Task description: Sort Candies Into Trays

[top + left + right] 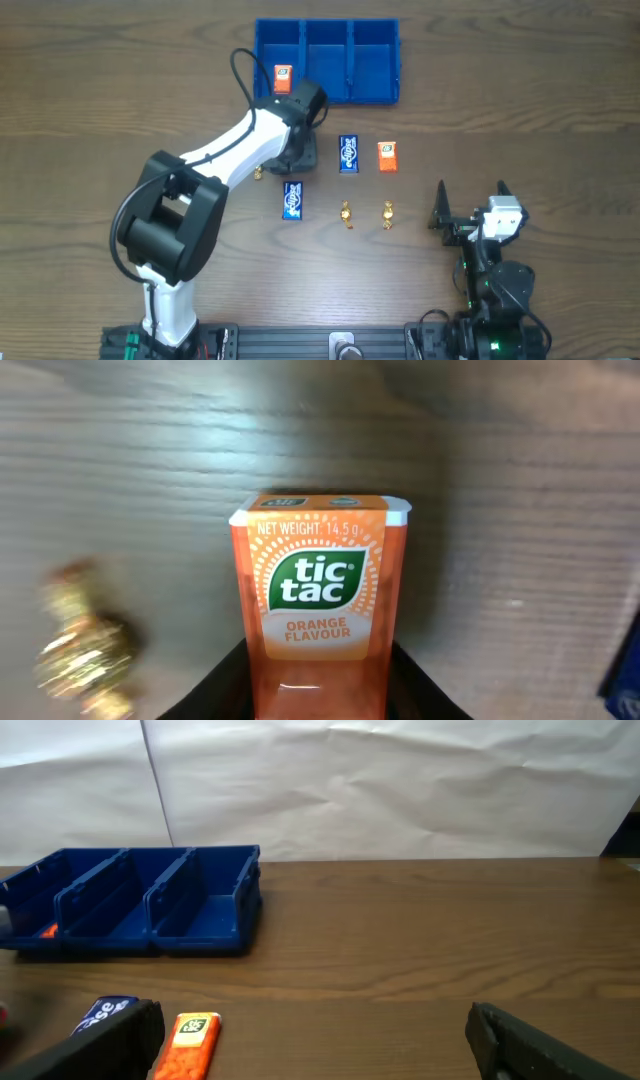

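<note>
Keeping the orange box (322, 610) level and squarely pinched looks wise: the left end effector (322, 700) grips its lower sides, its bottom cut off. From above, the arm hides that box. The left compartment of the tray (327, 100), already holding an orange twin (282, 78), seems its goal. Right wrist view: the right end effector (312, 1015) gapes wide, empty, over the bench (400, 920).

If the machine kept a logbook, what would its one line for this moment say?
left gripper: shut on orange candy box | right gripper: open, apart from candies | blue tray: second orange box in leftmost compartment
</note>
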`<state>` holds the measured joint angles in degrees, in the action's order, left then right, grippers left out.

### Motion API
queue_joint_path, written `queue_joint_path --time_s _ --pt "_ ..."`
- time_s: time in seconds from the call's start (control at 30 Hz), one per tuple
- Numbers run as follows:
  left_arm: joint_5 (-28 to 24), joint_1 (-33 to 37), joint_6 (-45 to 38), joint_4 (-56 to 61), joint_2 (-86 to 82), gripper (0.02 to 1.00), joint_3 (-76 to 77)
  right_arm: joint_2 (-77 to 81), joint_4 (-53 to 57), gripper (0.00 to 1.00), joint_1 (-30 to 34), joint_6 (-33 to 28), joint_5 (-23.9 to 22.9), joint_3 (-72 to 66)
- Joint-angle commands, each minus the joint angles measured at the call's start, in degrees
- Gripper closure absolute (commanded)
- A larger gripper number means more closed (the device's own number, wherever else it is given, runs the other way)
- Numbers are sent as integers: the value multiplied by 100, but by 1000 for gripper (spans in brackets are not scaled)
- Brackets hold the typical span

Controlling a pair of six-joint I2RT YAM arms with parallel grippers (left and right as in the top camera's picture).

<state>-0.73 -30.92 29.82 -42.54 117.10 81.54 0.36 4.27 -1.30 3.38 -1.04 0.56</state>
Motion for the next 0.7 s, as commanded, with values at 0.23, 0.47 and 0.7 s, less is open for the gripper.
queue_joint_path --time_s 0.23,0.47,0.7 --pt "761 870 -960 -1821 863 691 4850 -20 33 5 35 -66 9 -11" --pt "363 1067 -1189 -2186 2214 612 5897 -20 33 3 35 -66 9 -11" --pt "227 951 -1134 -2245 1720 134 6085 -20 33 3 35 -66 9 -11"
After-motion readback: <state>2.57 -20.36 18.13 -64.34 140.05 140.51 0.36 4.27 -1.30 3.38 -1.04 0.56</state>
